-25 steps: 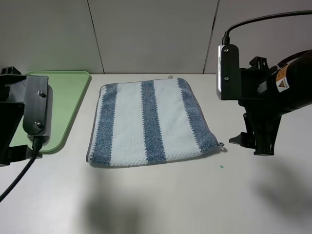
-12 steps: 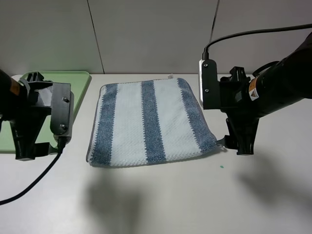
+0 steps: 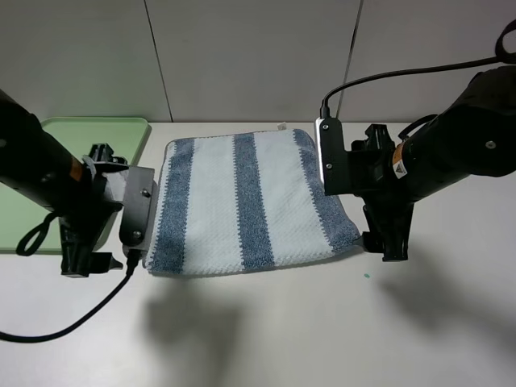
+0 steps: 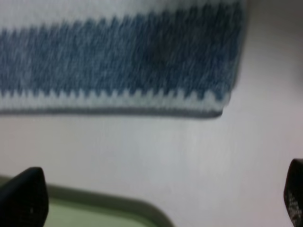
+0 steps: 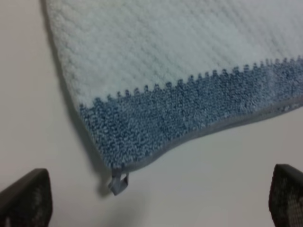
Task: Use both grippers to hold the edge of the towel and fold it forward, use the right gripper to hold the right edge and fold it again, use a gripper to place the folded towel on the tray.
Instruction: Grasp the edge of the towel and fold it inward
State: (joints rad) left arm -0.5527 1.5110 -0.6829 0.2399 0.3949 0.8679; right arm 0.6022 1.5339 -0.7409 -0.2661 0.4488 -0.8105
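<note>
Towel (image 3: 250,201) lies flat, apparently unfolded, beside tray (image 3: 97,137); left gripper (image 3: 87,264) and right gripper (image 3: 389,247), wide and empty, flank its near corners.

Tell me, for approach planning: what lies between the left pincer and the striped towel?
Only bare white tabletop, per the left wrist view, separates the left pincer from the blue-and-white striped towel.

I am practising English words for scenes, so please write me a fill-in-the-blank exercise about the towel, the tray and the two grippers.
1. The striped towel has white and ____ stripes.
2. The tray beside it is ____ in colour.
3. The jaws of the left gripper and the right gripper are ____, gripping nothing.
4. The small loop sits at one ____ of the towel.
Missing words: blue; green; open; corner.
</note>
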